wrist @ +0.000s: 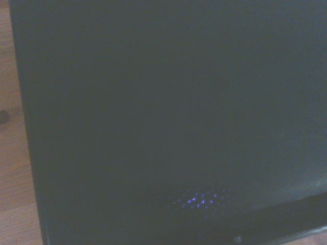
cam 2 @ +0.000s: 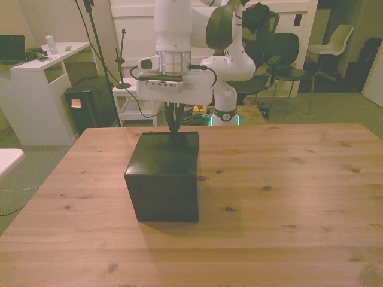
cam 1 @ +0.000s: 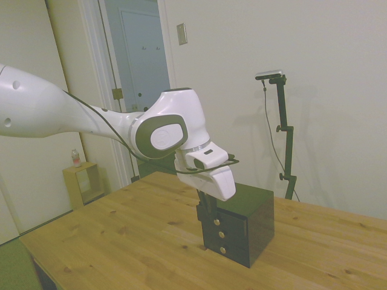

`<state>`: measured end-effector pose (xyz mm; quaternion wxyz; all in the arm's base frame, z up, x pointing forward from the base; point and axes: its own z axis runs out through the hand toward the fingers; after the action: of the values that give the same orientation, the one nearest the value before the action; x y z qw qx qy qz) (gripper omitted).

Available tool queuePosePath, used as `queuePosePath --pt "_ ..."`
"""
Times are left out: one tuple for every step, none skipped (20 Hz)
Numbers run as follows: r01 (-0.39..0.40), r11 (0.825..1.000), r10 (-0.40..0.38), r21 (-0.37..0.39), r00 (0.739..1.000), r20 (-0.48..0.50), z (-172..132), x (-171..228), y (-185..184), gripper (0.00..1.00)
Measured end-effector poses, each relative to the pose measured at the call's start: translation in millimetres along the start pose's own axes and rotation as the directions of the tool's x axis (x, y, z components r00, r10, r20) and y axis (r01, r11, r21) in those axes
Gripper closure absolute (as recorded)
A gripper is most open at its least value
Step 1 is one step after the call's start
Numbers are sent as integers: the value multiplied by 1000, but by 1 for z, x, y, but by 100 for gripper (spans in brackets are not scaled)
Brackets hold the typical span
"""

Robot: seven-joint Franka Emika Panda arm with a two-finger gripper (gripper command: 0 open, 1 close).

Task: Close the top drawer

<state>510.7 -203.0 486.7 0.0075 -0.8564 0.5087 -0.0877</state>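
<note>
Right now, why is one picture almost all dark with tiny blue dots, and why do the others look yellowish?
Wrist view: the camera sits close over the small black cube cabinet, so its dim, soft-focus surface fills the frame, with faint blue specks of light on it. Side view: hazy, washed out, greenish-yellow. Front view: warm orange tint, and the cabinet casts a soft shadow on the wooden table.
</note>
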Motion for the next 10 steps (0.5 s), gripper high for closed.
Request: queuePosePath --pt "0 1000 0 0 1000 -1 0 1 0 100" --pt "-1 1000 1 0 1000 -2 0 3 1 100" --pt "-1 1000 1 1 1000 -4 -1 5 1 100" --pt "-1 1000 1 2 1000 -6 -2 7 1 100" --pt "-2 1000 2 3 1000 -8 -2 8 1 100" --pt "-1 1000 2 4 1000 -10 -3 10 2 100" --pt "0 1000 1 4 1000 -11 -3 11 1 100" --pt "1 1000 -1 4 1000 -11 -3 11 1 100" --pt "2 1000 -2 4 1000 -11 -3 11 1 100" --pt "3 1000 -3 4 1000 -11 -3 10 0 100"
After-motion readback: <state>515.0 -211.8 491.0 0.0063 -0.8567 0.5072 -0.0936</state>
